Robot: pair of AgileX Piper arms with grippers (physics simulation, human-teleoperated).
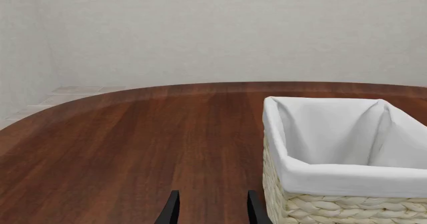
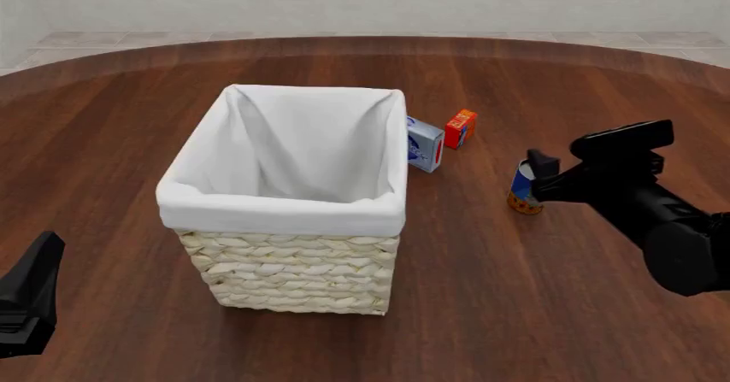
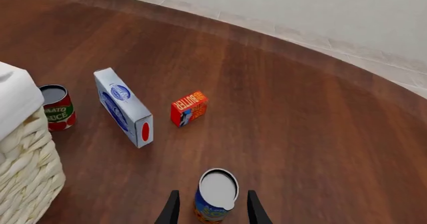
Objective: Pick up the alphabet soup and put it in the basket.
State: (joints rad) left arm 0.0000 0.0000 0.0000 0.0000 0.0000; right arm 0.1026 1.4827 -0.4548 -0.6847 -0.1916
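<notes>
The alphabet soup (image 3: 215,196) is a small blue can with an orange-yellow base and grey lid, standing upright on the table right of the basket (image 2: 285,267). My right gripper (image 3: 212,195) is open, one finger on either side of the can. In the front view the right gripper (image 2: 532,175) sits at the alphabet soup (image 2: 522,192) and partly hides it. The big cream wicker basket (image 1: 333,206) with a white liner looks empty. My left gripper (image 1: 213,194) is open and holds nothing, low beside the basket's near left; in the front view the left gripper (image 2: 34,284) is at the bottom left corner.
A blue-and-white box (image 2: 425,143) and an orange-red butter box (image 2: 460,128) lie behind the basket's right corner. A tomato sauce can (image 3: 57,107) stands by the basket wall, near the blue-and-white box (image 3: 124,108) and the butter box (image 3: 189,108). The table's curved far edge (image 2: 365,42) runs along the back.
</notes>
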